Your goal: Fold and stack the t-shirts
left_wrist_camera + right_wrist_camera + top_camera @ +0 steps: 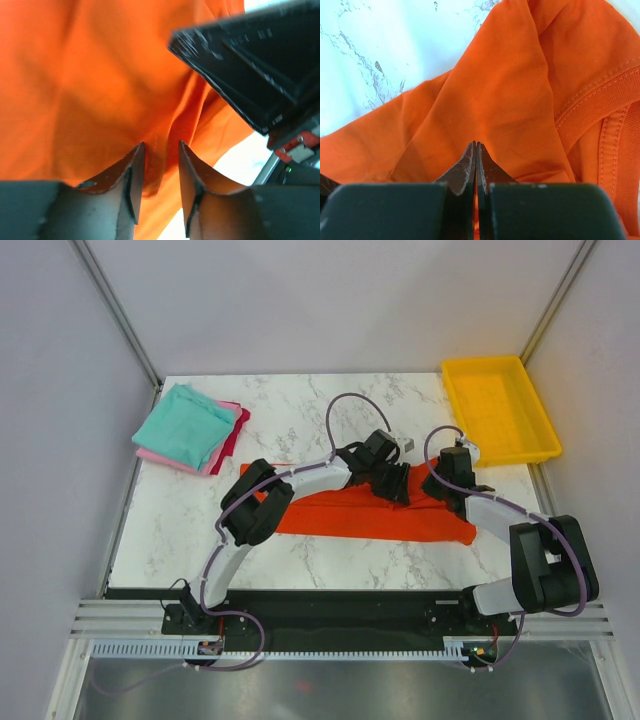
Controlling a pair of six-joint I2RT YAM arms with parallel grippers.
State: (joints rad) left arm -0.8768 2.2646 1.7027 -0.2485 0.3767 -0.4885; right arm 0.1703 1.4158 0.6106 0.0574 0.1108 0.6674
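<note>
An orange-red t-shirt [340, 518] lies spread across the middle of the marble table, bunched up at its far edge. My left gripper [392, 483] is down on that bunched edge. In the left wrist view its jaws [161, 145] stand apart with a raised fold of the orange cloth [100, 75] between them. My right gripper [440, 483] is just to the right, near the ribbed collar [595, 95]. Its jaws [476, 144] are pressed together. A folded teal t-shirt [183, 425] rests on a pink one [160, 456] at the far left.
A yellow plastic tray [483, 362] stands at the far right corner. The right gripper's black body [260, 65] hangs close beside my left fingers. White walls and metal frame posts enclose the table. Bare marble [380, 50] shows beyond the shirt.
</note>
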